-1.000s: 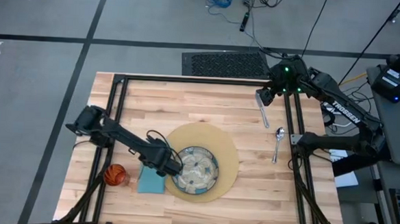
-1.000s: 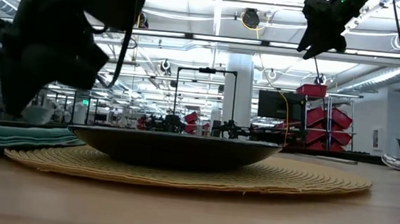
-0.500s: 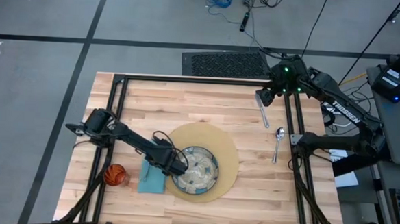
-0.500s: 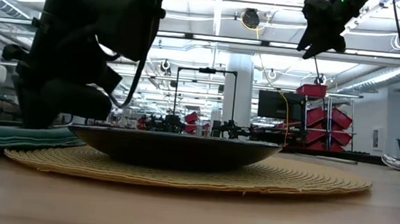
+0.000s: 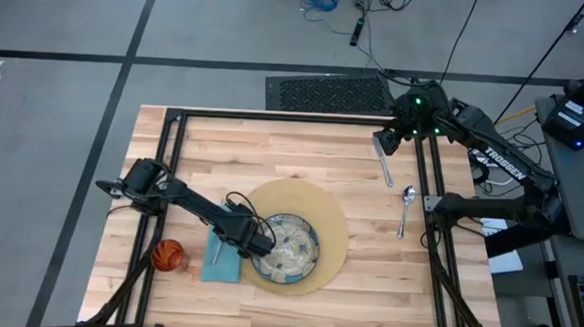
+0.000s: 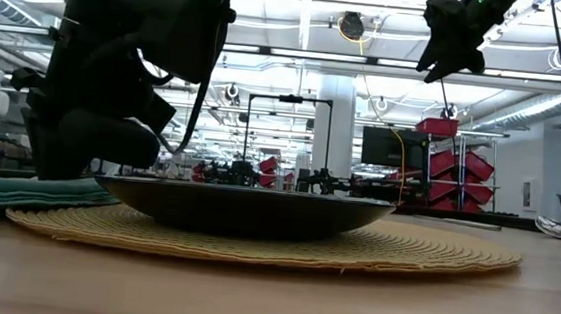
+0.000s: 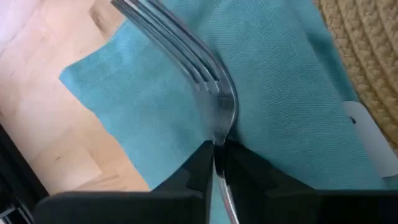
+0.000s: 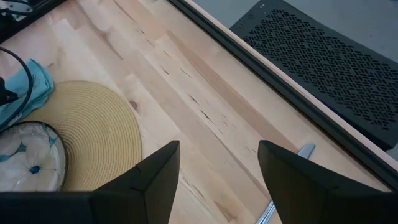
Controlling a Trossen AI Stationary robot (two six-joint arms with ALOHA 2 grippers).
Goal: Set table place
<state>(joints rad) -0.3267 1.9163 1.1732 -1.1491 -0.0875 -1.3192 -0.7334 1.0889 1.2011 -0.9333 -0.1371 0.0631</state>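
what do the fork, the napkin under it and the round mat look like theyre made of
Fork: polished metal, likely steel; it is silver and mirrors the blue beneath it. Napkin: woven cloth, matte light blue, with a fine thread grid showing. Mat: coiled tan fibre, maybe straw or rope; thick braided rows show, though the exact fibre is unclear.

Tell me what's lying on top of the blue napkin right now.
A silver fork is over the blue napkin, its handle pinched in the left end effector. That arm hides part of the napkin from above, so whether the fork rests flat is unclear.
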